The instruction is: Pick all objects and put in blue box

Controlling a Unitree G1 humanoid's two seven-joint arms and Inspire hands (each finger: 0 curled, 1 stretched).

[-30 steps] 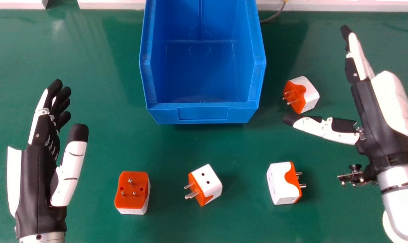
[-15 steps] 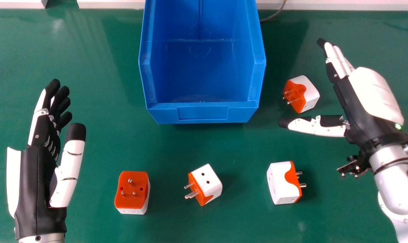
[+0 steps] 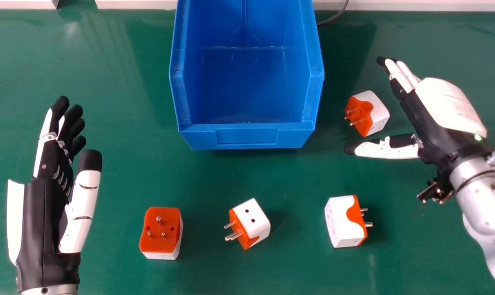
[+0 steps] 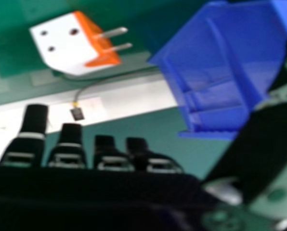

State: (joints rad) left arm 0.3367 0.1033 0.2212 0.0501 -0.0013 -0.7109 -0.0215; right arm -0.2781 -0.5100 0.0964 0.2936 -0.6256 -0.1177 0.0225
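Beside the right hand (image 3: 430, 133), spread like the left hand (image 3: 42, 213), see an adapter (image 3: 366, 114), orange-faced in head view, showing three holes in right hand view.

Three adapters (image 3: 253, 223) before box (image 3: 247, 128), fourth adapter (image 3: 378, 114) right.

The far end of the blue box (image 3: 249, 137) is cut off by the top edge of the head view. Behind the box, the white strip (image 3: 395, 5) and the thin cord (image 3: 337, 15) run out of sight too. Left of the box and nearer, the arm behind the left hand (image 3: 36, 221) is cut off. Right of the box, some fingers of the right hand (image 3: 430, 119) hide behind others.
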